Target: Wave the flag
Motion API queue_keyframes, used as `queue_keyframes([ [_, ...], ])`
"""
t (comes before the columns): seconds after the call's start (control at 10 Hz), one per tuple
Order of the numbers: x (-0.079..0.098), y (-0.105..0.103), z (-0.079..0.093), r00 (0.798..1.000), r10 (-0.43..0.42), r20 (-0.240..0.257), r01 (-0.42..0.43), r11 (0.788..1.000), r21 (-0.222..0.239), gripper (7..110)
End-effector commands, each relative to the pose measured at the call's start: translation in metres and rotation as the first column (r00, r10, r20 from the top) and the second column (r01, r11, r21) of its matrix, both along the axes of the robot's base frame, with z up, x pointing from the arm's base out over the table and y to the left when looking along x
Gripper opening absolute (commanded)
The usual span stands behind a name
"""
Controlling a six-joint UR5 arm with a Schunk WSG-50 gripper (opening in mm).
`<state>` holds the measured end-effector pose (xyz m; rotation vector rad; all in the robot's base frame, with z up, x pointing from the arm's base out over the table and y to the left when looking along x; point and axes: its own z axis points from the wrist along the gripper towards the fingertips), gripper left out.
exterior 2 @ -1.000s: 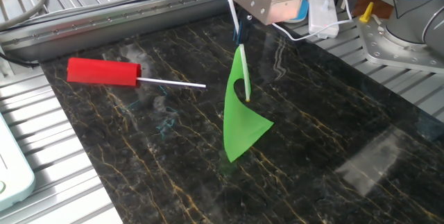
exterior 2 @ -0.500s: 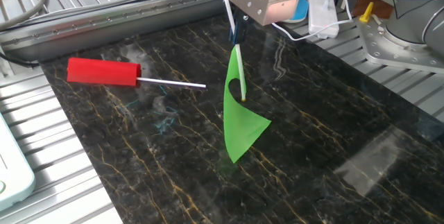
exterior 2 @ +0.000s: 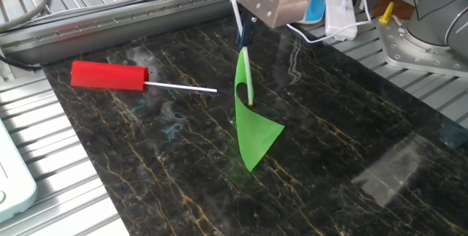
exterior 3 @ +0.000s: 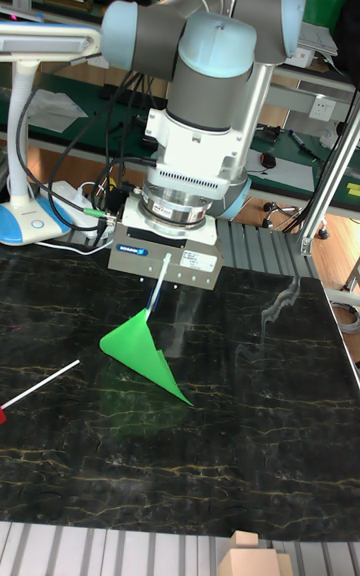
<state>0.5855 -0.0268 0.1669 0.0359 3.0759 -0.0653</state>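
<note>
Dark marble table [exterior 2: 351,134], white desk lamp [exterior 3: 25,221] behind

Robotics lab: cluttered workbenches [exterior 3: 60,101], cables [exterior 3: 70,191].

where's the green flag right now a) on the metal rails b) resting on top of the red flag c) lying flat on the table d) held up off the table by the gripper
d: the gripper grips the stick, and the green flag hangs from it above the dark table, apart from the red flag.
</note>
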Motion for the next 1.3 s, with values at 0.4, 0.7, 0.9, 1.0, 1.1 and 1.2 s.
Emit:
queue_keyframes([
  [0.4,0.008,-0.006,0.002,0.999,-0.029,0.031,0.029,0.999,-0.016,7],
  [0.7,0.004,-0.001,0.001,1.000,-0.013,0.014,0.013,1.000,-0.001,7],
  [0.9,0.020,0.008,0.012,1.000,0.002,0.008,-0.002,0.999,0.033,7],
  [1.0,0.027,0.013,0.024,1.000,0.003,0.000,-0.003,0.999,0.046,7],
  [1.1,0.027,0.019,0.038,1.000,0.000,-0.002,0.000,0.998,0.057,7],
  [1.2,0.020,0.021,0.052,1.000,0.000,-0.011,0.001,0.998,0.060,7],
])
